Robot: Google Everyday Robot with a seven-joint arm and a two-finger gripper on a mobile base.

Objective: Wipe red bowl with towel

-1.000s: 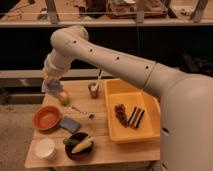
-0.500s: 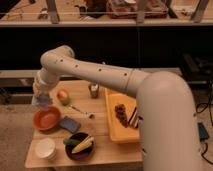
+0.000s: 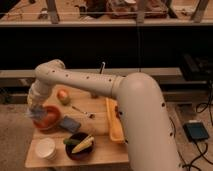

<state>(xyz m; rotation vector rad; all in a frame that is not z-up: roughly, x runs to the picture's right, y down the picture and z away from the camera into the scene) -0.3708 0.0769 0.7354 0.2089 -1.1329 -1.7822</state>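
The gripper (image 3: 37, 108) is hanging at the left of the frame over the round, shallow red bowl (image 3: 51, 120). A pale towel (image 3: 34, 114) is hanging from the gripper above the bowl's rim. The gripper is closed on the towel.

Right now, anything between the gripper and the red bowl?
Only the towel. The gripper, towel at its tip, is over the red bowl at its left rim; the apple lies behind the bowl, clear of both.

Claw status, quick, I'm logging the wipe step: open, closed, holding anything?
Claw: closed on the towel, low over the left side of the red bowl.
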